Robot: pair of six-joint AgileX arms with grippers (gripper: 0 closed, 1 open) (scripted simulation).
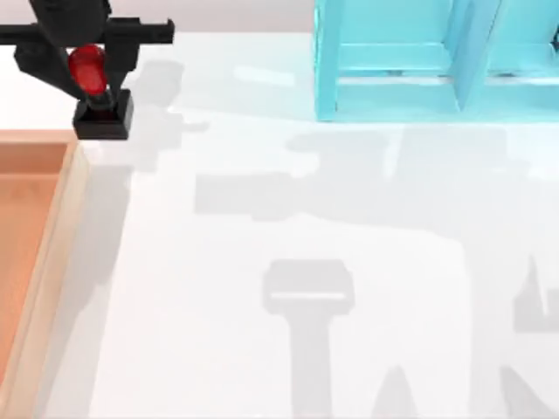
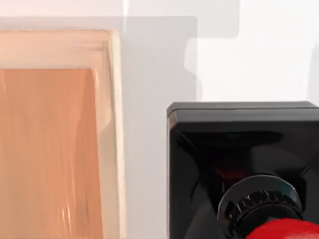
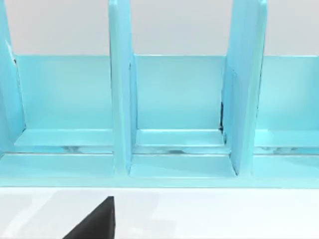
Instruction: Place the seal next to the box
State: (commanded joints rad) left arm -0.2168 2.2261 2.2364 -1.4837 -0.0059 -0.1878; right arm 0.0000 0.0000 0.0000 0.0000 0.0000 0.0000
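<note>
The seal (image 1: 102, 109) sat with its black base just beyond the far corner of the box (image 1: 59, 227), close beside the tan rim but apart from it, a strip of white desk (image 1: 288, 218) showing between them in the left wrist view. The left claw (image 1: 87, 54) was closed around the red knob, its dark fingers on either side of it. Whether the base rested fully on the desk or hung slightly above could not be told. If it was let go while raised or tilted, the top-heavy seal could tip toward the rim or roll away from the box. A sideways pull on opening could drag it too. The blue cabinet (image 1: 437, 61) stood well away from the box, and the right claw's state could not be told.
</note>
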